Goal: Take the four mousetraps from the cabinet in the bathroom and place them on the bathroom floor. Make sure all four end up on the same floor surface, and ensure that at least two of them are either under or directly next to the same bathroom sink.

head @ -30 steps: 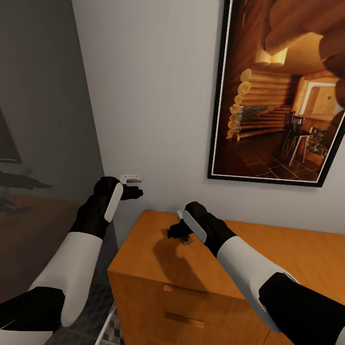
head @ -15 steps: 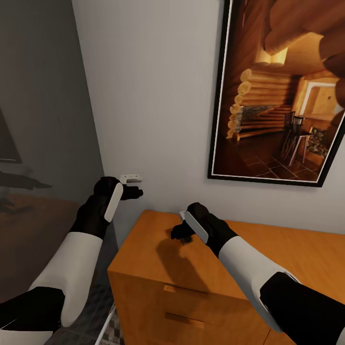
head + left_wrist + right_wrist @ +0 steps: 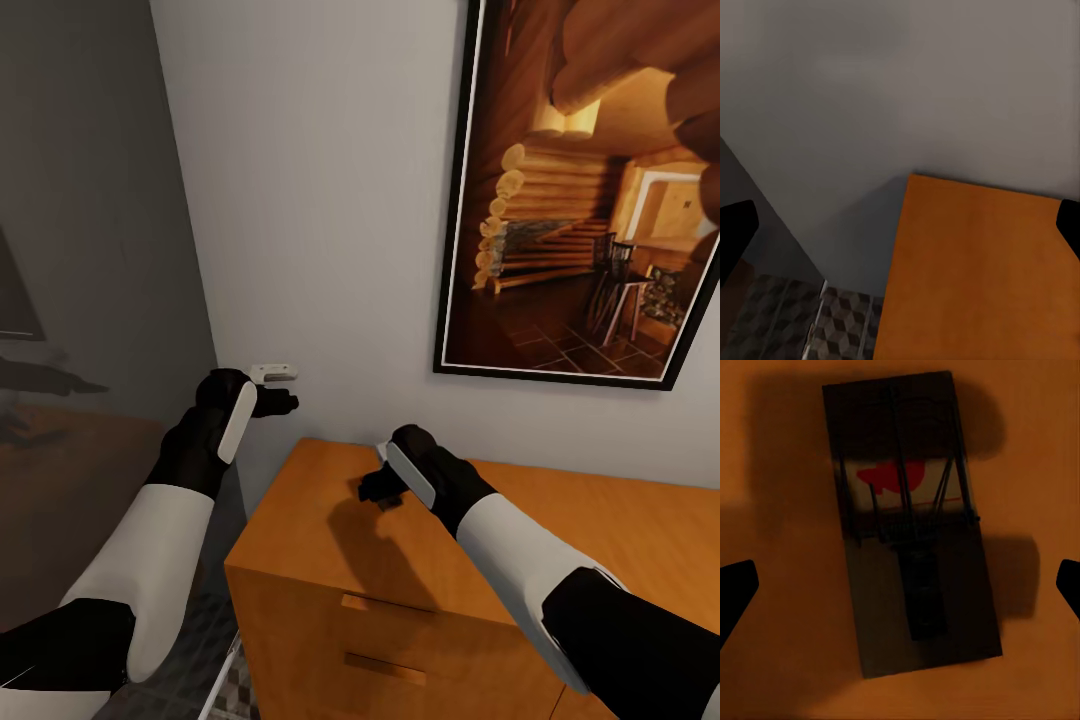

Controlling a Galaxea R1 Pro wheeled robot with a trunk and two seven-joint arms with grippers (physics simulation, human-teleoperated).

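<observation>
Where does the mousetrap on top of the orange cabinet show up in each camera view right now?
Head view: the mousetrap is a small sliver just below the right gripper, near the cabinet top's back left corner.
Left wrist view: not in it; bare cabinet top and patterned floor tiles.
Right wrist view: it lies flat, centred between the open fingertips.
Shared landmark: the orange cabinet top.

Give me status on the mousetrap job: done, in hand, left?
Done: nothing visible; the patch of bathroom floor in the left wrist view has no trap. In hand: right claw is open above one mousetrap lying flat on the cabinet top, not yet gripped. Left claw is idle by the wall. Left: grasp it, move it to the floor, find the others.
</observation>
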